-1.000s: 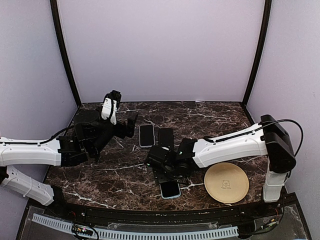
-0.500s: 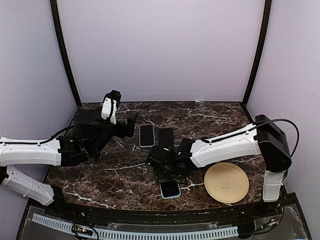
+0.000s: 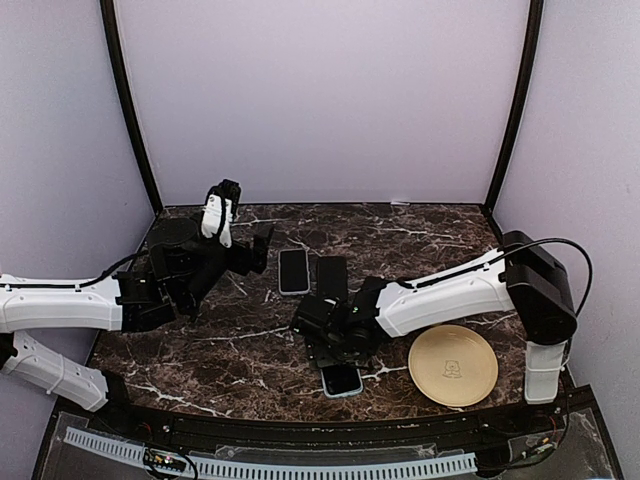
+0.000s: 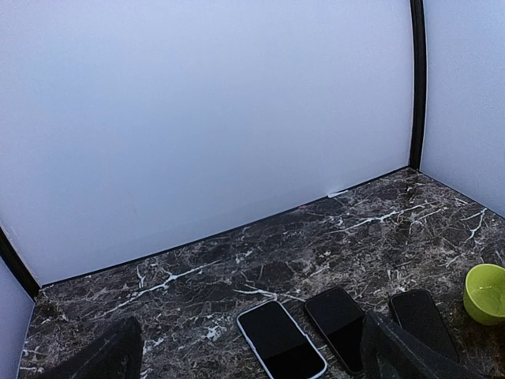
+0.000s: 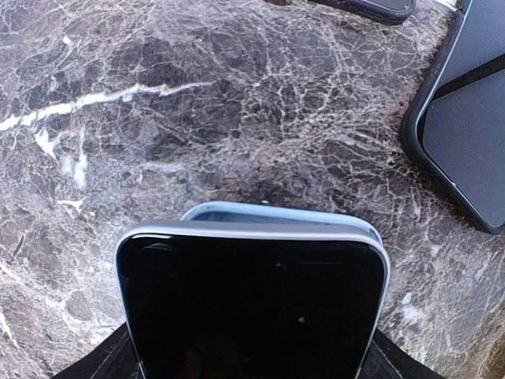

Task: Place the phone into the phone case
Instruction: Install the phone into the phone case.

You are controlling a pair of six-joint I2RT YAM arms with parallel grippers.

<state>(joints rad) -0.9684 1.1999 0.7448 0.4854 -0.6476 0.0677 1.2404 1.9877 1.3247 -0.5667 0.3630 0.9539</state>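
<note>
Black-screened phone (image 5: 252, 308), pale-blue case (image 5: 276, 212)

Two white-and-black robot arms reach inward toward each other.
The left arm (image 3: 60, 305) stretches forward and to the right, its hand (image 3: 242, 228) raised with the fingers (image 4: 102, 359) spread wide. The right arm (image 3: 450, 295) bends in from the right side, its hand (image 3: 330, 338) low over the worktop (image 3: 420, 235), fingers (image 5: 95, 367) closed on a phone.

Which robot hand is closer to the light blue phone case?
The right. The right gripper is directly above the light blue phone case, with a phone between its jaws. The left gripper hangs open, far off to the left.
</note>
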